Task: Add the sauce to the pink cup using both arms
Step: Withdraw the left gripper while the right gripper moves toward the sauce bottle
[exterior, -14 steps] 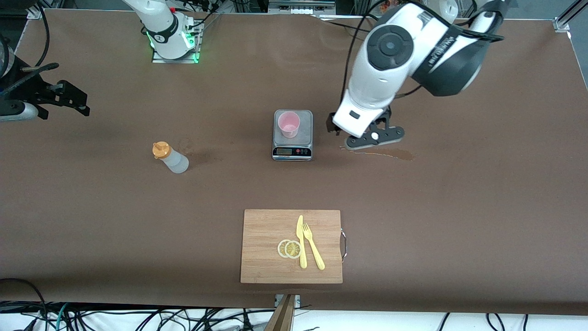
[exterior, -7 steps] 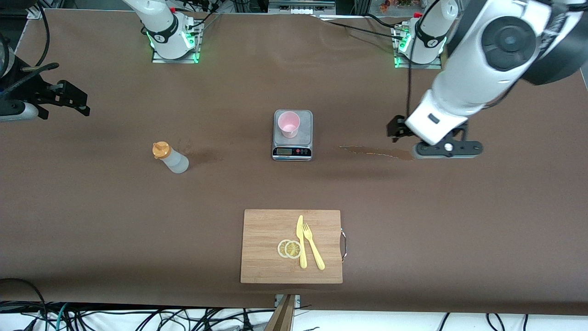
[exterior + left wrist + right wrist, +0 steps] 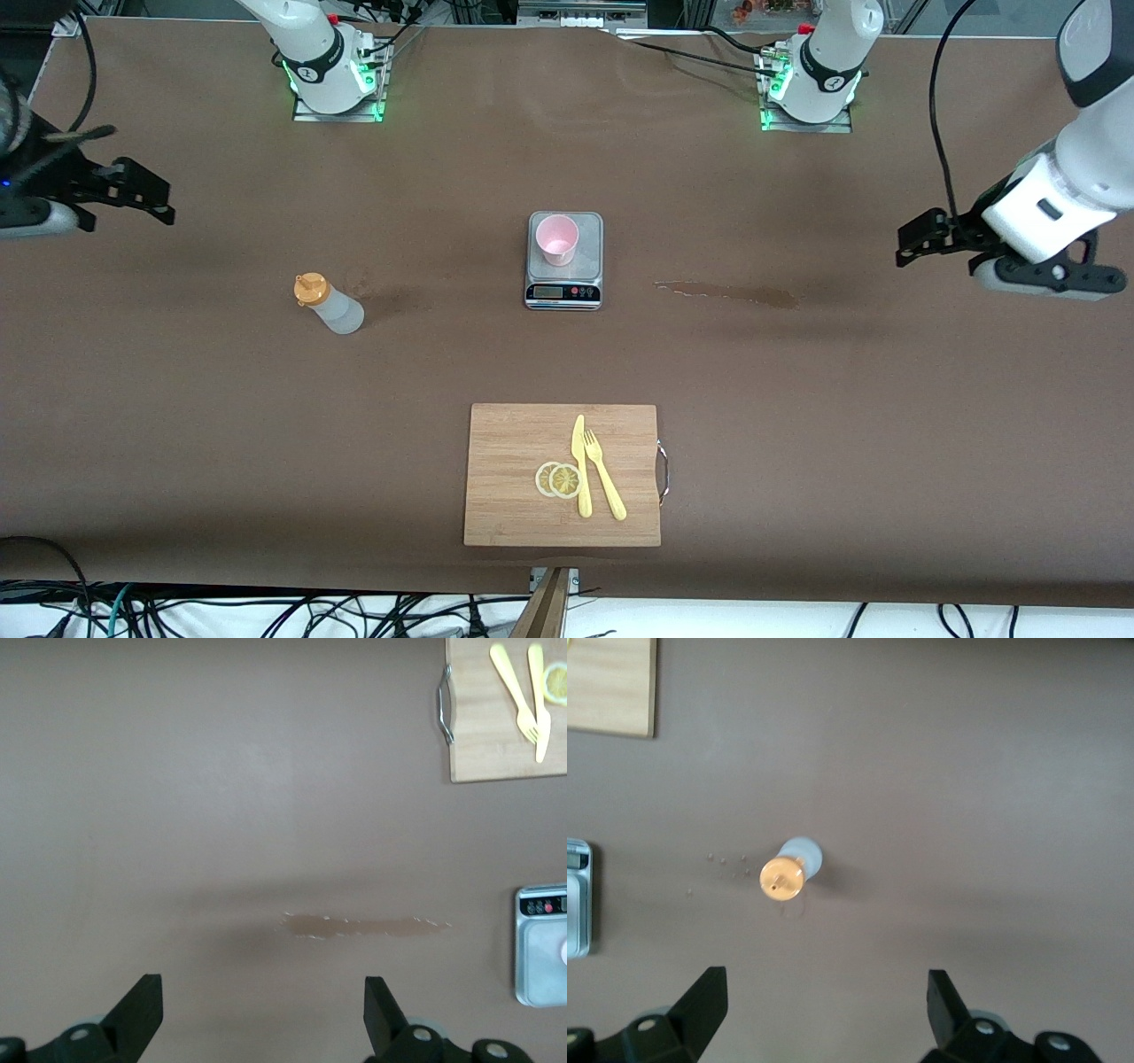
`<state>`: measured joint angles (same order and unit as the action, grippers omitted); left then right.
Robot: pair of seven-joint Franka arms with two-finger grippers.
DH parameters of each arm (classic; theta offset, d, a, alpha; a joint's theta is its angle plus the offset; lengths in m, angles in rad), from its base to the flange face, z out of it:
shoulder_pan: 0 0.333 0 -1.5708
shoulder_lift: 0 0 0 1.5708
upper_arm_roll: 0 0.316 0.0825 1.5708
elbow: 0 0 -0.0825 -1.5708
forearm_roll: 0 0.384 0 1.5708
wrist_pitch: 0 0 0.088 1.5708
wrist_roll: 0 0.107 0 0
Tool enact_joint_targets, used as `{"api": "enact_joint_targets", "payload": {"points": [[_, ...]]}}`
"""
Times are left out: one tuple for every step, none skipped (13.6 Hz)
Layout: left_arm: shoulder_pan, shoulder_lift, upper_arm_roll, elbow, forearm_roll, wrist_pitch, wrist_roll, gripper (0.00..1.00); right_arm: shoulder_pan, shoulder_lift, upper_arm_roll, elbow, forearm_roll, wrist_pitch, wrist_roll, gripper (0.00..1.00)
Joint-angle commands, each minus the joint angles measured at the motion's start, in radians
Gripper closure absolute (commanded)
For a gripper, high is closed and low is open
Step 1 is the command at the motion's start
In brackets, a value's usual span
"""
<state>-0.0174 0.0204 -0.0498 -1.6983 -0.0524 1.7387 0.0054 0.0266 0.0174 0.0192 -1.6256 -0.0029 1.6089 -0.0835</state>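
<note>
The sauce bottle (image 3: pixel 330 306) stands upright on the table toward the right arm's end, whitish with an orange cap; in the right wrist view it (image 3: pixel 784 875) shows from above. The pink cup (image 3: pixel 556 239) stands on a small scale (image 3: pixel 564 282) at mid-table. My right gripper (image 3: pixel 27 217) hangs open and empty (image 3: pixel 826 1001) over the table at the right arm's end, apart from the bottle. My left gripper (image 3: pixel 1041 276) is open and empty (image 3: pixel 261 1014) over bare table at the left arm's end, well away from the cup.
A wooden cutting board (image 3: pixel 496 470) with a yellow knife, a fork and lemon slices lies nearer the front camera than the scale. A wet streak (image 3: pixel 731 294) marks the table beside the scale toward the left arm's end; it also shows in the left wrist view (image 3: pixel 368 926).
The left arm has swung from beside the scale out to the left arm's end of the table, its gripper empty. The right arm, bottle and cup have not moved.
</note>
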Motion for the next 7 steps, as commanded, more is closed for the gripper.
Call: {"api": "enact_joint_targets", "payload": {"points": [[-0.003,-0.146,-0.007,-0.135,0.061,0.008,0.036,0.00,0.004,0.024,-0.002,0.027,0.027,-0.073,-0.170,0.00],[-0.003,-0.148,-0.012,-0.120,0.081,-0.019,0.050,0.00,0.004,0.021,-0.010,0.027,0.056,-0.089,-0.318,0.00],[-0.010,-0.143,-0.015,-0.116,0.083,-0.021,0.053,0.00,0.004,0.021,-0.033,0.026,0.093,-0.096,-0.443,0.00],[-0.012,-0.131,-0.015,-0.115,0.082,-0.018,0.057,0.00,0.004,0.021,-0.059,0.024,0.118,-0.104,-0.538,0.00],[-0.012,-0.114,-0.015,-0.100,0.082,-0.018,0.059,0.00,0.003,0.021,-0.071,0.021,0.132,-0.107,-0.630,0.00],[-0.015,-0.093,-0.016,-0.074,0.083,-0.031,0.054,0.00,0.004,0.024,-0.096,0.015,0.145,-0.116,-0.715,0.00],[-0.013,-0.067,-0.016,-0.038,0.082,-0.040,0.054,0.00,0.003,0.026,-0.122,0.003,0.176,-0.116,-0.796,0.00]]}}
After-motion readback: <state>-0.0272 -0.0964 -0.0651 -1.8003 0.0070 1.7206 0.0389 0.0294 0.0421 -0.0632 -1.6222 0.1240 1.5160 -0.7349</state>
